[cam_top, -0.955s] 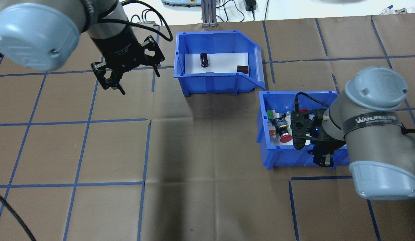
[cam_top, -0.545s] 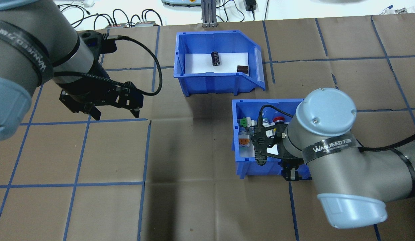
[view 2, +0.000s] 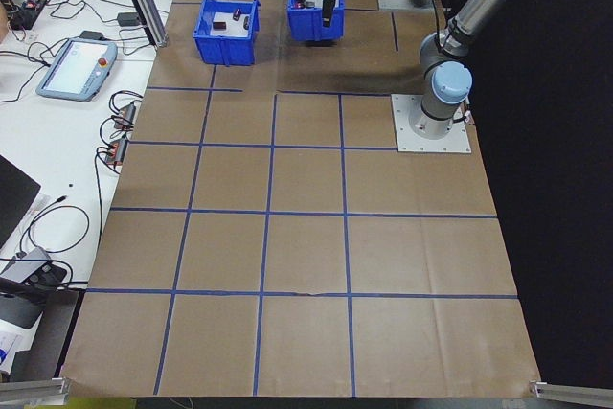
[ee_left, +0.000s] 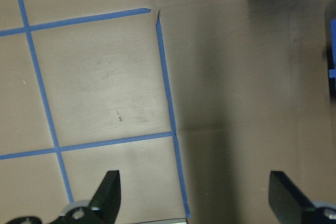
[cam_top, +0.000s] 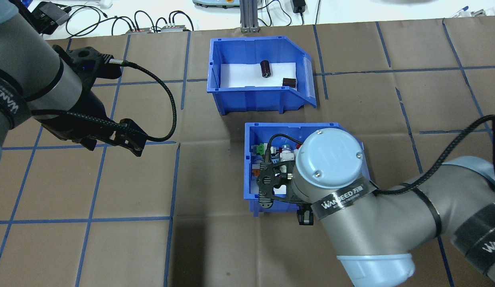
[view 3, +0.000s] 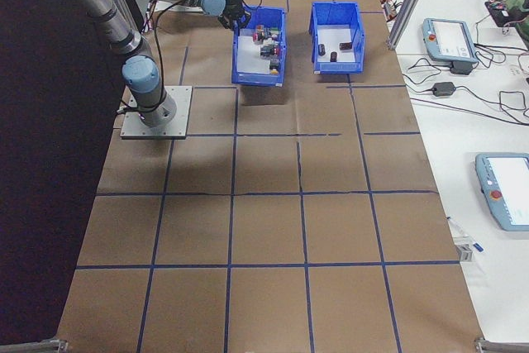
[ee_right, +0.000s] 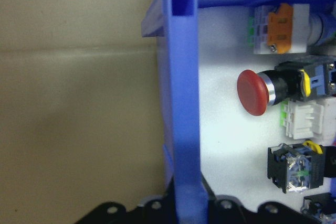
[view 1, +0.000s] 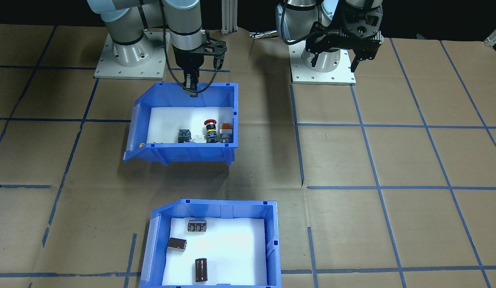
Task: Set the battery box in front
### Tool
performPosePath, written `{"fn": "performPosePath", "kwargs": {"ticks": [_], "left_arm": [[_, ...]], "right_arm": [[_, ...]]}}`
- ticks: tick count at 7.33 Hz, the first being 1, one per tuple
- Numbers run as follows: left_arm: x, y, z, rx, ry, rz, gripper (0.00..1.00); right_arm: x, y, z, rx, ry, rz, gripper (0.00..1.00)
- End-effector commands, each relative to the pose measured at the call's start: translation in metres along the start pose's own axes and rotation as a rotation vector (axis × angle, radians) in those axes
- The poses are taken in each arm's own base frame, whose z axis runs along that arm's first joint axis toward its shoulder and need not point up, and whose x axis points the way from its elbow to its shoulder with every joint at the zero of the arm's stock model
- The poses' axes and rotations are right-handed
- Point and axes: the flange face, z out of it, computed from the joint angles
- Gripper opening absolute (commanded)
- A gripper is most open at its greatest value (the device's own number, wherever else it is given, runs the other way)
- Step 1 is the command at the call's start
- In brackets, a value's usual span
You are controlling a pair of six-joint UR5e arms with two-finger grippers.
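Note:
The battery box [cam_top: 251, 99] is a blue bin with a white liner at the table's far middle. Three dark cells [view 1: 197, 226] lie loose in the battery box [view 1: 216, 207]. Just on the robot's side of it is a second blue bin [cam_top: 248, 171] holding coloured switches [view 1: 210, 130]. My right gripper [cam_top: 305, 214] is shut on that bin's near wall [ee_right: 184, 103], seen from across the table too [view 1: 190, 87]. My left gripper [cam_top: 111, 146] hangs open and holds nothing over bare paper to the left, its fingers [ee_left: 107, 192] spread wide.
Brown paper with blue tape lines [cam_top: 173, 183] covers the table. Cables and small boxes [cam_top: 151, 28] lie past the far edge, next to an aluminium post [cam_top: 247, 16]. Both arm bases [view 1: 323, 60] stand on white plates. Tablets [view 3: 446, 39] rest on a side bench.
My right gripper has carried the switch bin leftwards, to just in front of the battery box. My left arm has drawn back toward the robot. One cell rolled right inside the battery box.

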Motion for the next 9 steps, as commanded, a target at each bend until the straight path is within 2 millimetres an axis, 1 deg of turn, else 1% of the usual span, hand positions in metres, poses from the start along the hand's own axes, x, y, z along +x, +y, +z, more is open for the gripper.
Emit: {"fn": "performPosePath", "kwargs": {"ticks": [1,2,3,4,5,6,7,8,9], "left_arm": [[-0.005,-0.003,-0.010,0.018,-0.004,-0.018,1.00],[-0.005,-0.010,0.004,-0.014,0.006,-0.019,1.00],[-0.006,-0.011,0.004,-0.016,0.002,-0.019,1.00],[-0.006,-0.011,0.005,-0.018,0.004,-0.019,1.00],[-0.006,-0.011,0.005,-0.018,0.004,-0.019,1.00],[-0.006,-0.011,0.004,-0.016,0.004,-0.019,1.00],[-0.006,-0.011,0.004,-0.016,0.004,-0.017,1.00],[-0.006,-0.010,0.004,-0.016,0.004,-0.017,1.00],[-0.006,-0.010,0.005,-0.018,0.004,-0.017,1.00]], "right_arm": [[-0.007,-0.018,0.005,0.004,0.003,-0.016,0.06],[-0.011,-0.023,0.007,0.003,-0.001,-0.023,0.06],[-0.017,-0.031,0.014,-0.003,-0.012,-0.017,0.06],[-0.015,-0.034,0.022,-0.010,-0.023,-0.024,0.06],[-0.015,-0.036,0.030,-0.017,-0.037,-0.029,0.25],[-0.015,-0.037,0.034,-0.018,-0.044,-0.022,0.64],[-0.015,-0.036,0.033,-0.018,-0.044,-0.019,1.00],[-0.016,-0.035,0.026,-0.013,-0.033,-0.017,1.00],[-0.014,-0.036,0.013,0.003,-0.014,-0.015,1.00]]}}
